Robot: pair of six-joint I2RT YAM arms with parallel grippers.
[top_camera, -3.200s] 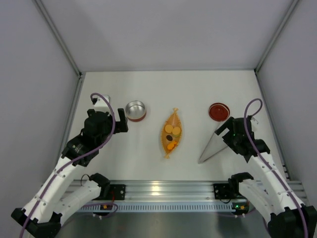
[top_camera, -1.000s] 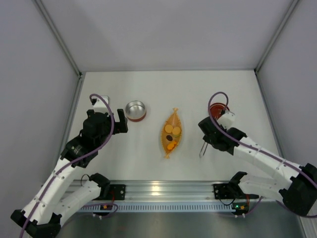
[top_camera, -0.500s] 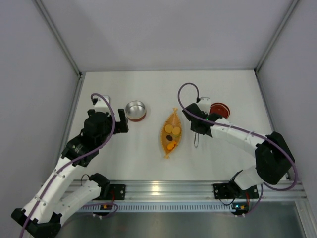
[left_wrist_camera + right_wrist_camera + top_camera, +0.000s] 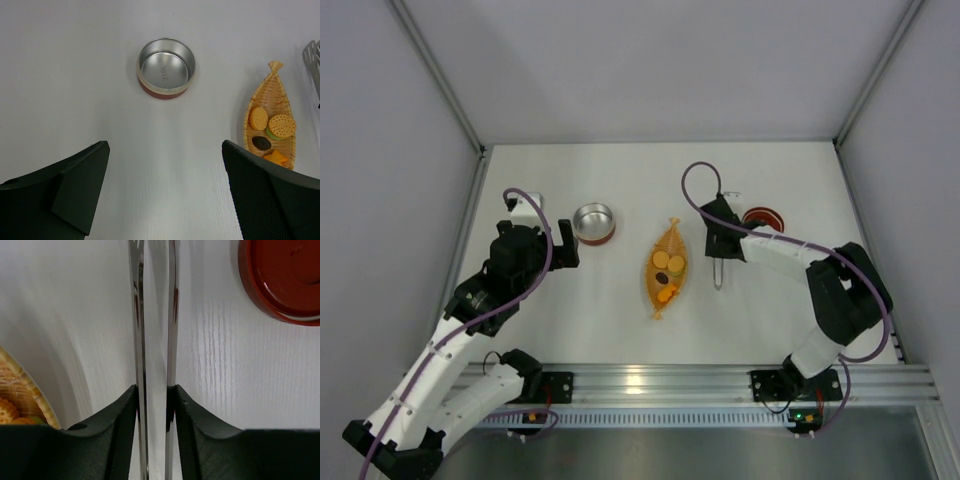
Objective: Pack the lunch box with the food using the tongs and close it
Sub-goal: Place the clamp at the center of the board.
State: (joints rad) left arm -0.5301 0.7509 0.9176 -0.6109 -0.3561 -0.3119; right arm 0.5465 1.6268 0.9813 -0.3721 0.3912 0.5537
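Lunch box: small round tin, uncovered, standing upright on the white desk. It sits left of the orange tray, about level with the tray's far tip and apart from it. Shiny silver interior, red outer wall, pale band under the rim. The inner floor is stamped "316L".

Lid: round, glossy red, raised rim, lying flat on the desk right of the tray and about level with its far tip. It is well apart from the lunch box.

Tray: orange woven, leaf-shaped, its long axis running near to far.

Food: four small pieces, all in the tray. Two are ridged yellow biscuits side by side, one of them over a green layer. One is a dark brown oval and one is orange, nearest the tray's near tip.

Tongs: slim polished silver metal, just right of the tray and parallel to it, between tray and lid. The two arms run almost parallel with a narrow gap. Whether the tips touch the desk cannot be told.

Right gripper: jaws partly open and opening around the tongs, one black finger against the outer face of each arm.

Left gripper: jaws released and spread wide, grasping nothing. It hangs above the desk left of the tray, on the near side of the lunch box.
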